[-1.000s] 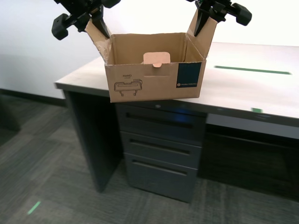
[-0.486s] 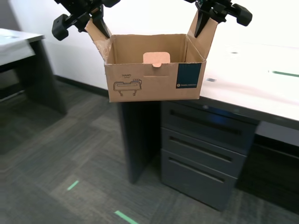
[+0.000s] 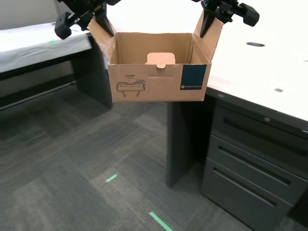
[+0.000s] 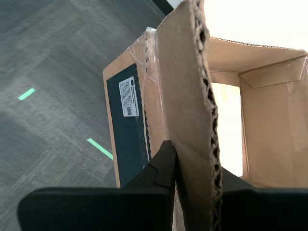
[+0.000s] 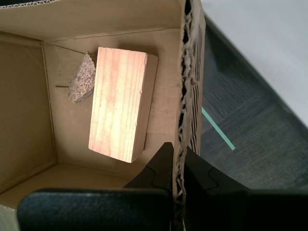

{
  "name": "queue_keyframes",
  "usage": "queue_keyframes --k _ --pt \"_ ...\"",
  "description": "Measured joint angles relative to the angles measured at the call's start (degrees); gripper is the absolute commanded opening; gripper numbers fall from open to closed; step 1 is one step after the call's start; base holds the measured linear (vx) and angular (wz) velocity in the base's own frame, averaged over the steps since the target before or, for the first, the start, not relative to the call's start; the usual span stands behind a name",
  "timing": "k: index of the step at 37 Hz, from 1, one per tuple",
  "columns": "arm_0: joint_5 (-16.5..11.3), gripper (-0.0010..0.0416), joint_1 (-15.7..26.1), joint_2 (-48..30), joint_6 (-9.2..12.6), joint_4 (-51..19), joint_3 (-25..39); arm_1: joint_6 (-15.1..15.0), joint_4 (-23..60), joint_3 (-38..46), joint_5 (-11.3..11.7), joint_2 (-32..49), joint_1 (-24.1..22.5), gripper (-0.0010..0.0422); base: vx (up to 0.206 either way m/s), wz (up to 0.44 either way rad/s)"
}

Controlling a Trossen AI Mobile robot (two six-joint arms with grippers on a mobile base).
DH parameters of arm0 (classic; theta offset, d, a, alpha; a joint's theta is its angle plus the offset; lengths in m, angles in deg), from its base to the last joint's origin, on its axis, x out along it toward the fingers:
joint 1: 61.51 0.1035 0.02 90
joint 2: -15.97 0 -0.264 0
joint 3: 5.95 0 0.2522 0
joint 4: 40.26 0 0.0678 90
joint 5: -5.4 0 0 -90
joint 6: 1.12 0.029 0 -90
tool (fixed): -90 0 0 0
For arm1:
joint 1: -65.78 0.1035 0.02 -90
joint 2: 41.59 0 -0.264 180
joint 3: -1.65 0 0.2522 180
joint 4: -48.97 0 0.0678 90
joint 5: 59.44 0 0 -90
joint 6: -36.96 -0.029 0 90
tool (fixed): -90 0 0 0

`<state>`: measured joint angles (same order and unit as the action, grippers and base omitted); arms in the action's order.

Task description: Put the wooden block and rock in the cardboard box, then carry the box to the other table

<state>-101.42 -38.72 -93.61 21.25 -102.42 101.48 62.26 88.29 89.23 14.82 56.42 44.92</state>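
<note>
1. Hanging clear of the carpeted floor, the cardboard box is held up by its two raised side flaps, with its open top upward and its front, bearing the dark teal label and a line drawing, toward the exterior camera.
2. My first end effector is clamped on the flap at the exterior view's left. In the first wrist view its dark fingers press both faces of the torn corrugated edge.
3. My second end effector is closed on the flap at the exterior view's right, the one next to the teal label. The second wrist view shows a finger on each side of that flap.
4. Inside the box, the wooden block lies flat on the bottom, close to the wall under my first end effector.
5. The rock sits just beside the block's long side, in a corner of the box. Whether the two touch is hard to tell.
6. The other table, a surface draped in wrinkled white sheeting with a small green mark, stands at the exterior view's upper left, well apart from the box.
7. A smooth pale surface with dark drawers beneath it fills the exterior view's right, and the box's lower corner overlaps its edge in that view.
8. Green tape strips lie on the carpet below the box.
</note>
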Motion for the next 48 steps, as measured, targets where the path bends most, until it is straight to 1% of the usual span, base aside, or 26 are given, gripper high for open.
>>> queue_keyframes --k 3,5,9,11,14,18,19,20,22,29,31,37,39,41,44,48 --pt "0.0 -0.0001 0.0 0.0 0.0 0.0 0.0 0.2 0.0 0.0 0.0 0.0 0.0 -0.0001 0.007 0.149" --pt "0.0 -0.0001 -0.3 0.0 -0.5 0.0 0.0 1.7 0.0 0.0 0.1 0.0 0.0 -0.0001 0.004 0.104" --pt "0.0 -0.0001 -0.9 0.0 -2.9 0.1 0.0 4.7 -0.4 0.0 0.3 0.0 0.0 -0.0001 0.002 0.046" --pt "-0.1 -0.0001 -1.3 0.0 -4.2 0.1 0.0 5.2 -0.5 0.0 1.3 0.0 -0.1 -0.0001 0.0 0.0" --pt "-0.3 0.0 -1.9 0.0 -5.5 0.2 0.0 6.1 -0.6 0.0 3.0 0.0 -0.2 -0.0001 0.02 -0.031" --pt "-0.5 0.0 -3.1 0.0 -7.9 0.2 0.0 9.2 -0.8 0.0 3.2 0.0 -0.3 -0.0001 0.029 -0.062" --pt "-0.7 -0.0001 -3.5 0.0 -8.4 0.2 0.0 9.7 -0.8 0.0 3.2 0.0 -0.4 -0.0001 0.041 -0.05" --pt "-0.8 -0.0001 -3.7 0.0 -8.4 0.1 0.0 10.0 -0.8 0.0 3.2 0.0 -0.4 -0.0001 0.044 -0.041" --pt "-1.2 0.0 -4.2 0.0 -8.2 -0.1 0.0 10.1 -0.9 0.0 3.1 0.0 -0.5 -0.0001 0.051 -0.025" --pt "-1.2 0.0 -4.4 0.0 -8.2 -0.5 0.0 10.1 -1.0 0.0 3.0 0.0 -0.5 -0.0001 0.062 0.076" --pt "-1.2 -0.0001 -4.4 0.0 -8.2 -0.4 0.0 9.7 -1.0 0.0 3.0 0.0 -0.5 -0.0001 0.072 0.141" --pt "-1.2 -0.0001 -4.2 0.0 -8.2 1.1 0.0 9.3 -1.0 0.0 3.1 0.0 -0.5 -0.0001 0.079 0.177" --pt "-1.2 -0.0001 -4.1 0.0 -7.9 1.6 0.0 9.2 -1.0 0.0 3.1 0.0 -0.5 -0.0001 0.086 0.153" --pt "-1.2 -0.0001 -4.0 0.0 -7.3 1.7 0.0 8.5 -1.1 0.0 3.1 0.0 -0.5 -0.0001 0.088 0.118" --pt "-1.2 -0.0001 -3.9 0.0 -7.4 1.7 0.0 6.5 -1.3 0.0 3.2 0.0 -0.5 -0.0001 0.091 0.113" --pt "-1.2 -0.0001 -3.9 0.0 -7.6 1.7 0.0 4.9 -1.3 0.0 3.3 0.0 -0.5 -0.0001 0.094 0.094"
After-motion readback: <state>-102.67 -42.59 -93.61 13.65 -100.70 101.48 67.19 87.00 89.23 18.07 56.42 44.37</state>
